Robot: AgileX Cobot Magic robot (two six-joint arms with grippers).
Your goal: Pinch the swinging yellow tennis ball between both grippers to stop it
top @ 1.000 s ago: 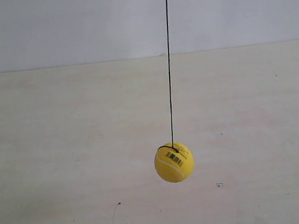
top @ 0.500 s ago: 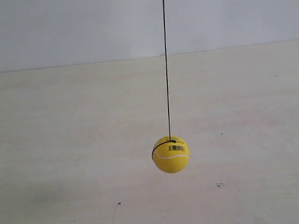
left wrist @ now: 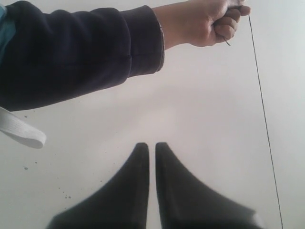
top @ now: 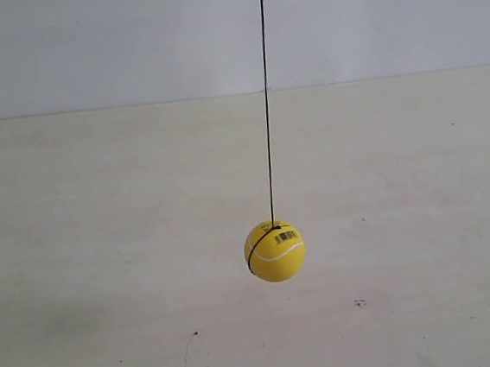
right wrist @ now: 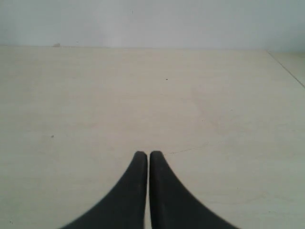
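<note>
- Cuts off the string [top: 264,103] at the exterior view's upper edge; shows neither arm there.
- Hides the ball [top: 275,251] from both wrist views.
- Crops a dark sleeve [left wrist: 71,47] at the left wrist view's edge; leaves a white strap [left wrist: 21,131] beside it hard to identify.
- Shows the left end effector [left wrist: 151,145] with fingers nearly together, only a thin slit between them, gripping and touching nothing.
- Shows the right end effector [right wrist: 147,155] with tips pressed together, empty, above the worktop [right wrist: 71,95].
- Finds the ball hanging on the string in mid-air, clear of the worktop, just below the exterior view's middle.
- Catches a bare hand [left wrist: 212,21] pinching the string's upper end, well apart from the left end effector.
- Looks round and bright yellow on the ball, with a white curved seam, a black barcode print and a dark band round one side.
- Looks thin, dark and taut on the string; pale, matte and faintly wood-grained on the worktop, with small dark specks; black, smooth and beak-shaped on the fingers.
</note>
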